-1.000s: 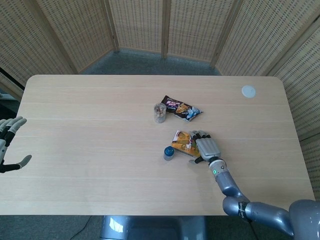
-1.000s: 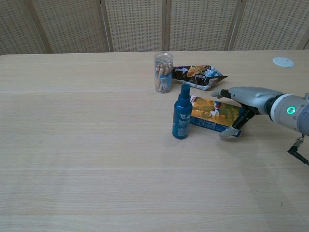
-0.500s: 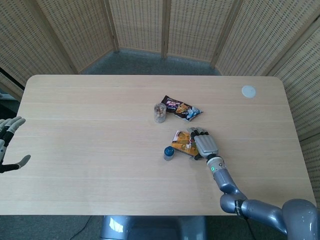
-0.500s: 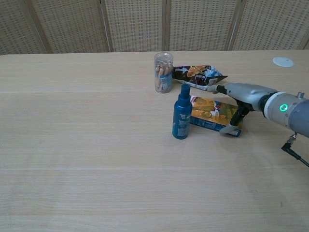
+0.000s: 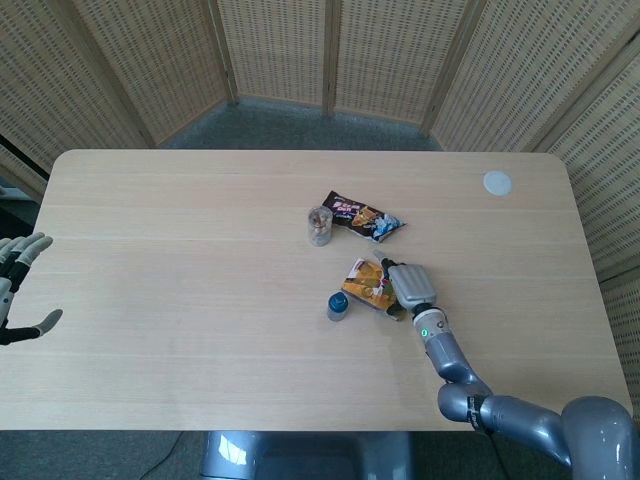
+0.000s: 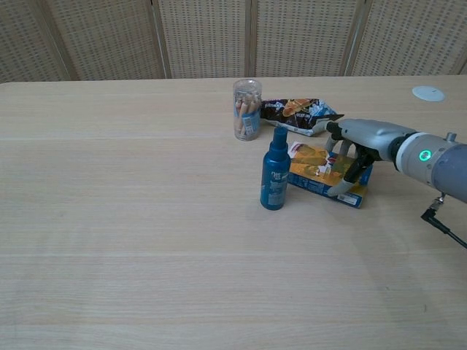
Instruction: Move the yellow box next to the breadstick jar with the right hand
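Observation:
The yellow box (image 5: 366, 283) (image 6: 319, 173) lies flat on the table, just right of a blue bottle. My right hand (image 5: 408, 287) (image 6: 357, 151) grips the box's right end, with fingers curled over its far edge and the thumb against its near side. The breadstick jar (image 5: 319, 226) (image 6: 247, 109) stands upright farther back and to the left, apart from the box. My left hand (image 5: 15, 290) hangs at the table's left edge with its fingers apart, holding nothing; the chest view does not show it.
A blue bottle (image 5: 339, 304) (image 6: 275, 172) stands upright against the box's left end. A dark snack bag (image 5: 364, 217) (image 6: 299, 113) lies right of the jar, behind the box. A white disc (image 5: 497, 182) (image 6: 427, 92) sits at the far right.
My right hand has slid further onto the box and closed its fingers round the right end. The box has shifted slightly. The left hand has stayed put.

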